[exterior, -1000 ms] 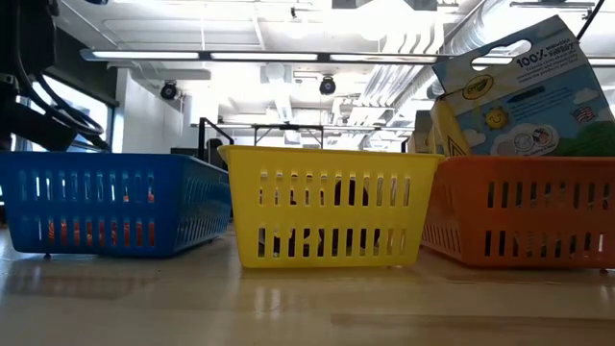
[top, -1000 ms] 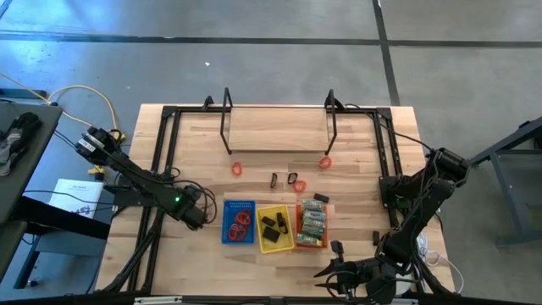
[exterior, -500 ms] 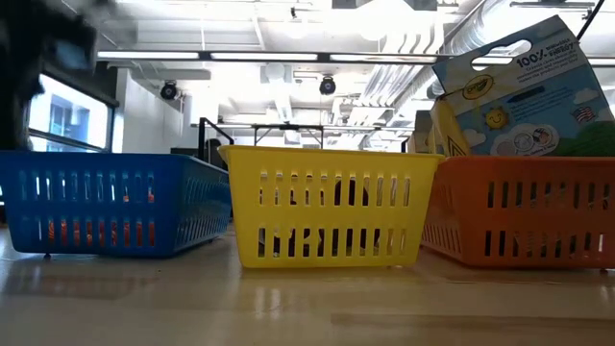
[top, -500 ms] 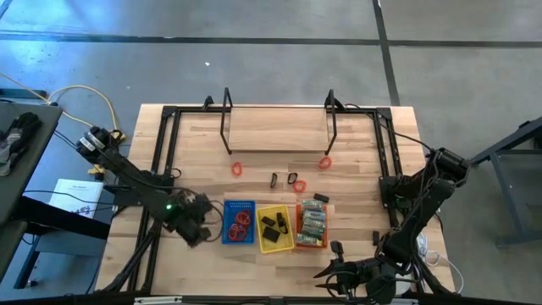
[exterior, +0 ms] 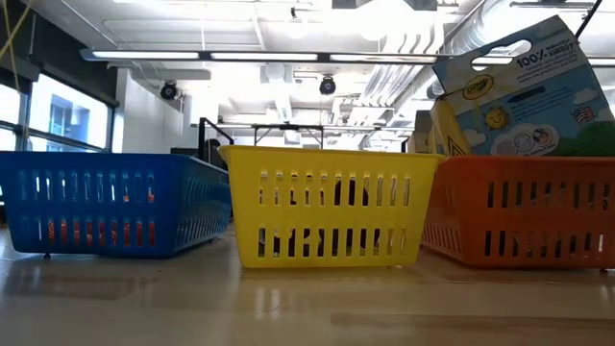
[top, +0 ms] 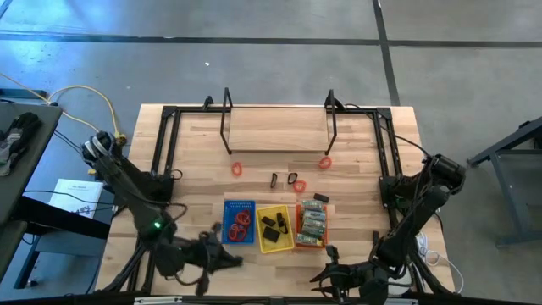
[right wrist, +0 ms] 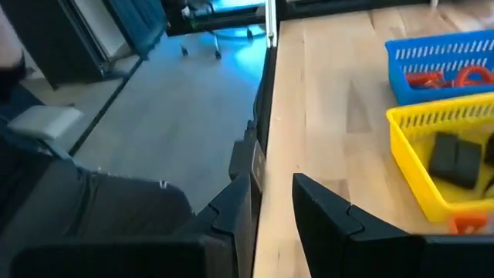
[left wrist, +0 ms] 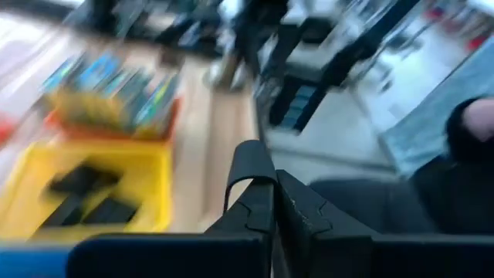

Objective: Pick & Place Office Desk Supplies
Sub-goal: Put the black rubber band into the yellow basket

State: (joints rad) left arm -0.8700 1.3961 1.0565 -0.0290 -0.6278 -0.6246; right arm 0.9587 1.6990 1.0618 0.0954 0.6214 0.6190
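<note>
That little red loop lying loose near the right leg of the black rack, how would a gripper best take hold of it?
Probably from straight above: the red loop lies flat on the bare table, so one finger can go inside the ring, one outside, pinching its band. Pick the side away from the rack leg, which stands close by.

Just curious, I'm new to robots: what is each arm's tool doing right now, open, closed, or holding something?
Left tool: closed, holding a thin black band, near the front table edge.
Right tool: open, empty, at the front table edge.
</note>
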